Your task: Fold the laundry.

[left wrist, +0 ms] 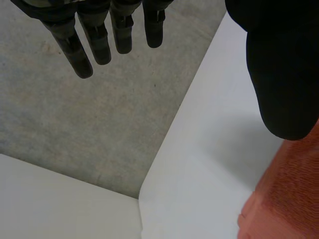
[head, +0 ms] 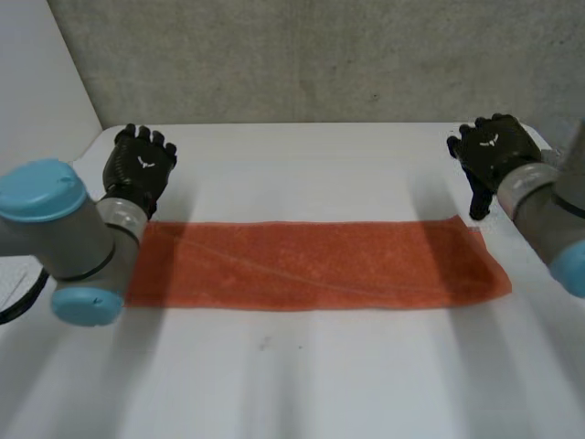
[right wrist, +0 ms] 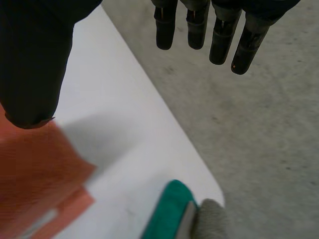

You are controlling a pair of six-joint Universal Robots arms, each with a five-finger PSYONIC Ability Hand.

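Note:
An orange cloth [head: 315, 265] lies flat on the white table [head: 302, 174] as a long folded strip running left to right. My left hand [head: 137, 169] hovers just beyond the strip's far left corner, fingers straight and spread from the thumb, holding nothing. In the left wrist view the fingers [left wrist: 82, 55] and thumb [left wrist: 279, 74] stand apart, with the cloth's corner [left wrist: 284, 199] below the thumb. My right hand [head: 494, 151] is at the far right corner, open and empty. In the right wrist view its fingers [right wrist: 209, 30] hang straight, and the cloth [right wrist: 35, 174] lies under the thumb [right wrist: 35, 64].
The table's far edge runs close behind both hands, with a grey wall [left wrist: 75, 124] beyond it. A rounded table corner [right wrist: 209, 194] lies near my right hand, with folded teal and grey cloths [right wrist: 172, 214] beside it. Bare table [head: 292, 375] stretches in front of the cloth.

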